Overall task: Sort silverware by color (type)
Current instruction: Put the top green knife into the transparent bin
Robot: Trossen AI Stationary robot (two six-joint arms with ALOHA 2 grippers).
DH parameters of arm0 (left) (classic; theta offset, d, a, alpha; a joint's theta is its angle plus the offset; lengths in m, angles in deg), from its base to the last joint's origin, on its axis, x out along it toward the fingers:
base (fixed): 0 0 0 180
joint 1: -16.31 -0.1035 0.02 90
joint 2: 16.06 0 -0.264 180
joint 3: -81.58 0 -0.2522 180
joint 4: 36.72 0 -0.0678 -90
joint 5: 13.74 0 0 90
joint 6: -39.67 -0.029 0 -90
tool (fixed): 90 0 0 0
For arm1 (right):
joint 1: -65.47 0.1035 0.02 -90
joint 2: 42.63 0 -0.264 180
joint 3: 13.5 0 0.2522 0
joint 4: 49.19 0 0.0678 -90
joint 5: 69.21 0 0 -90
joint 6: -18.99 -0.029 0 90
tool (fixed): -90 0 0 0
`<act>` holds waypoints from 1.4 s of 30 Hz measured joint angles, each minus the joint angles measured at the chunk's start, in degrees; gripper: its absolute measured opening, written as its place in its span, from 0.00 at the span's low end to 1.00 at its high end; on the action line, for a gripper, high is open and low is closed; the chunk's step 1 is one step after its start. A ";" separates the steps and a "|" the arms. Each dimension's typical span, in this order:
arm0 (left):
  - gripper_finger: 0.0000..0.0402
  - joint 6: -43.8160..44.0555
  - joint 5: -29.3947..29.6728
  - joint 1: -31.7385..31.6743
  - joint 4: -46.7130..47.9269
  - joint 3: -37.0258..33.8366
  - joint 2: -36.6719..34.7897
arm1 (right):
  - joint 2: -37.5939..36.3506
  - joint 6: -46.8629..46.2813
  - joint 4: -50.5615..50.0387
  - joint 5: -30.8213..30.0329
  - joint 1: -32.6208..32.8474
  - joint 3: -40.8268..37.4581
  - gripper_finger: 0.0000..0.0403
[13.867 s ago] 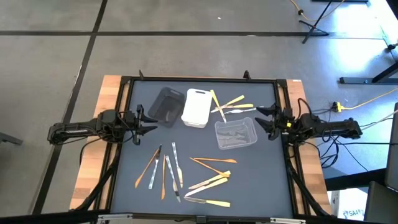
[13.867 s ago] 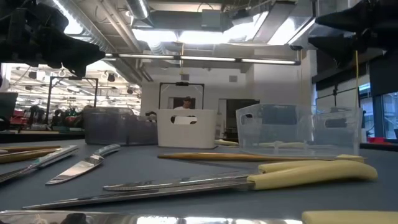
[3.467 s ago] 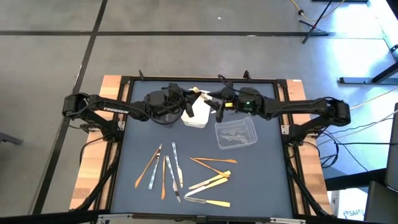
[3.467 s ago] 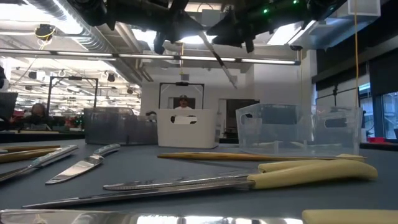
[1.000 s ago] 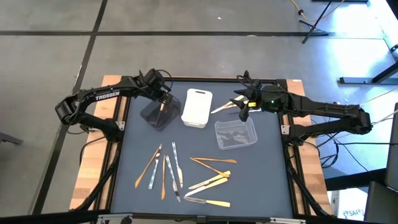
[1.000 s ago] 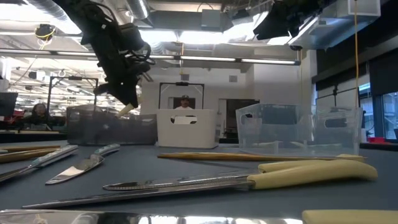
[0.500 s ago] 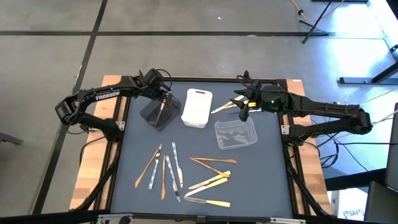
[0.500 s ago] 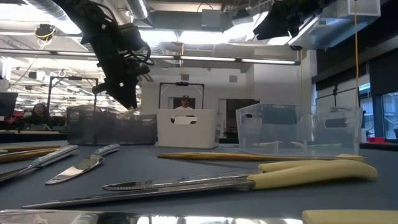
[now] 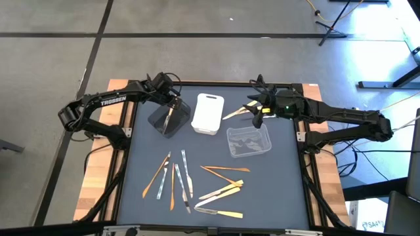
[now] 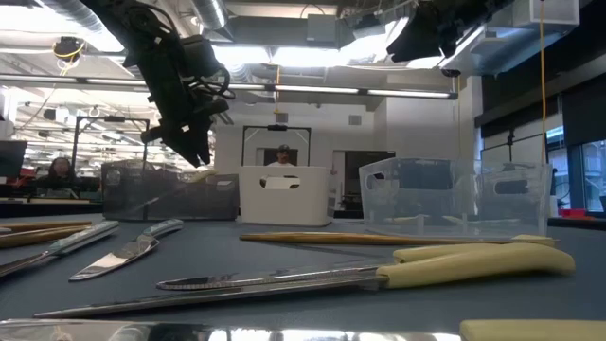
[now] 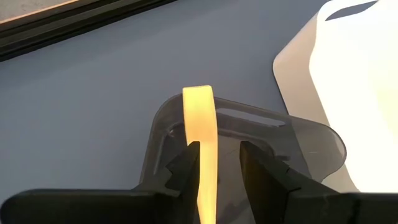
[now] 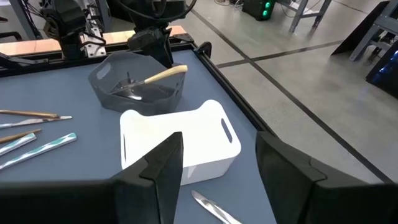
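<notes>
Since a second ago the left gripper [image 11: 214,163] has spread its fingers over the dark tray [image 9: 164,120] near the tabletop's far edge; the pale yellow utensil [image 11: 202,134] leans inside, released. The right gripper [image 9: 256,111] waits open by the far-right corner

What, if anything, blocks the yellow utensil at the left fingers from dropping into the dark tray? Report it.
Nothing visible does. The yellow utensil sits between the left gripper fingers, its end already over the open dark tray.
</notes>
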 joint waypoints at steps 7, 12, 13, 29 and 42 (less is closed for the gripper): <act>0.27 -0.24 -0.37 0.00 0.02 0.00 -0.12 | -0.53 0.23 -1.77 -0.01 0.00 0.70 0.46; 0.27 -0.29 -0.28 0.00 -0.06 0.00 -2.47 | -0.35 0.29 -11.41 0.04 -1.40 6.20 0.46; 0.27 -0.31 -0.27 0.01 -0.04 0.00 -3.23 | -0.31 0.21 -13.58 0.04 -1.81 7.29 0.46; 0.27 -0.39 -0.24 6.30 -4.75 0.00 -14.68 | 0.20 1.83 -32.51 9.57 -20.85 13.46 0.46; 0.27 -0.52 0.15 12.47 -6.84 0.00 -14.75 | 12.43 17.64 -44.58 10.50 -28.65 13.42 0.46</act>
